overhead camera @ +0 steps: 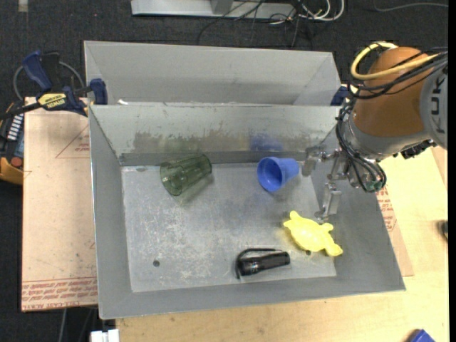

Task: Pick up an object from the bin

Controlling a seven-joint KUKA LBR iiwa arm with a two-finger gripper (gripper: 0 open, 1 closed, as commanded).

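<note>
The gripper [328,214] hangs over the bin [107,212]. I cannot tell how wide it is open, and nothing shows in its grasp. A flat yellow toy [312,236] lies just under its tip. A blue cup [276,173] lies nearby up-left, a black tube [262,261] down-left, and a green glass [186,174] far left.

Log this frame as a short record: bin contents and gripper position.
bin: grey metal, four loose things
green clear cup: on its side, far left
blue cup: on its side, far centre-right
yellow toy: near right
black cylinder: lying near centre
gripper: over yellow toy's far edge
</note>
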